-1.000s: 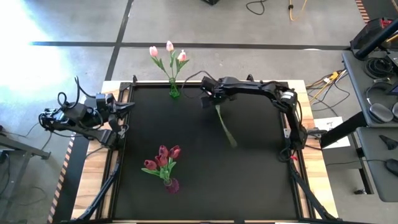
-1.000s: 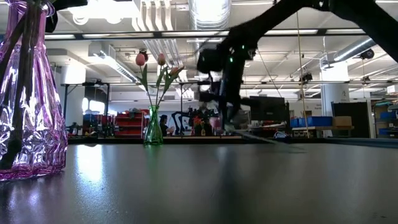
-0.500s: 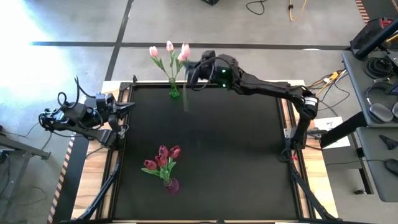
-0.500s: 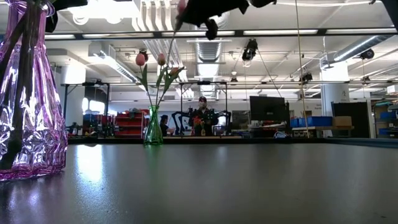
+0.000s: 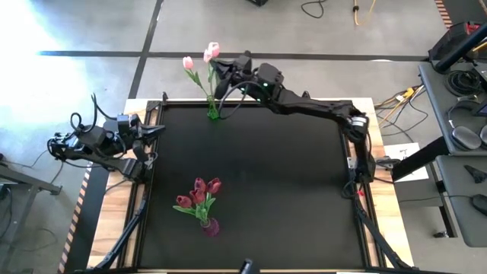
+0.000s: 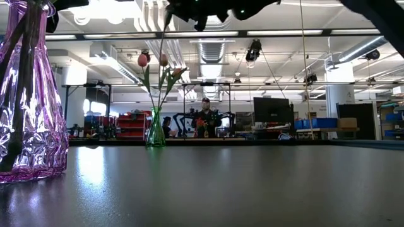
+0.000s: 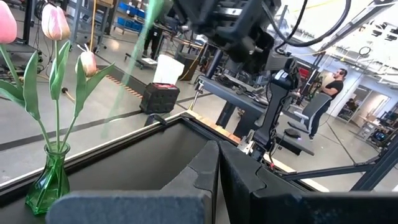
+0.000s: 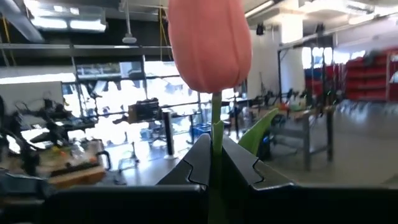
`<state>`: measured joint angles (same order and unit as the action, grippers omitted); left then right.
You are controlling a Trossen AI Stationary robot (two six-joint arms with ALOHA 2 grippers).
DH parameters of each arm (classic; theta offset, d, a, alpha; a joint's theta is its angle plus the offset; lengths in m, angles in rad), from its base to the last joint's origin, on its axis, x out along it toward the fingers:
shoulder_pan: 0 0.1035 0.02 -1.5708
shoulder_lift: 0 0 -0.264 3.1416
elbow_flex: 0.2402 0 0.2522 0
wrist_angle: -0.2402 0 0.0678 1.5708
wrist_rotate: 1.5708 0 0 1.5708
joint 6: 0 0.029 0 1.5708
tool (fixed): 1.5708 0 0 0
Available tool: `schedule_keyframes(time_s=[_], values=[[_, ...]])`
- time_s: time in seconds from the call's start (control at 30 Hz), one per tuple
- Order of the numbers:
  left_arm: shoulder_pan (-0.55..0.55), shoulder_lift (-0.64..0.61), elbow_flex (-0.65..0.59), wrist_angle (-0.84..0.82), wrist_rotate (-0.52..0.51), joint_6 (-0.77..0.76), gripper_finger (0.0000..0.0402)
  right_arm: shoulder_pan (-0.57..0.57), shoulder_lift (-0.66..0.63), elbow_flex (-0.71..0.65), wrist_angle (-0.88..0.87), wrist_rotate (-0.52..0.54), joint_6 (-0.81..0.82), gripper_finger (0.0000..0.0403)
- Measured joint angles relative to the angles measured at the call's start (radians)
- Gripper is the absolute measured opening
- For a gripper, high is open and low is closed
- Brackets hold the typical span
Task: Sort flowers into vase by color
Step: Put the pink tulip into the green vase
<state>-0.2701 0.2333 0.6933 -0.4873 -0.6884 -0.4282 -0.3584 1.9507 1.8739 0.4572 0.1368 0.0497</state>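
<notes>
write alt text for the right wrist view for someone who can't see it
The right gripper is shut on the green stem of a pale pink tulip, whose head fills the upper centre of the view. Behind it is a blurred workshop with benches and ceiling lights.

Pale pink tulips (image 5: pixel 211 52); green vase (image 5: pixel 213 112); magenta tulips (image 5: pixel 199 192); purple vase (image 5: pixel 209 226); black table (image 5: pixel 304 198).
</notes>
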Motion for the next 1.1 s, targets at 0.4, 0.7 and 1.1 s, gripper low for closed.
schedule_keyframes(time_s=[0.4, 0.7, 1.1], values=[[0.000, 0.000, 0.000, 0.000, 0.000, 0.000, 0.0000, -0.052, 0.266, 0.380, -0.143, -0.002, -0.075, 0.0013], [0.000, 0.000, 0.000, 0.001, 0.000, 0.000, 0.0000, -0.067, 0.311, 0.410, -0.169, -0.009, -0.074, 0.0013], [0.000, 0.000, 0.000, 0.001, 0.000, 0.000, 0.0000, -0.066, 0.311, 0.395, -0.245, -0.005, -0.073, 0.0013]])
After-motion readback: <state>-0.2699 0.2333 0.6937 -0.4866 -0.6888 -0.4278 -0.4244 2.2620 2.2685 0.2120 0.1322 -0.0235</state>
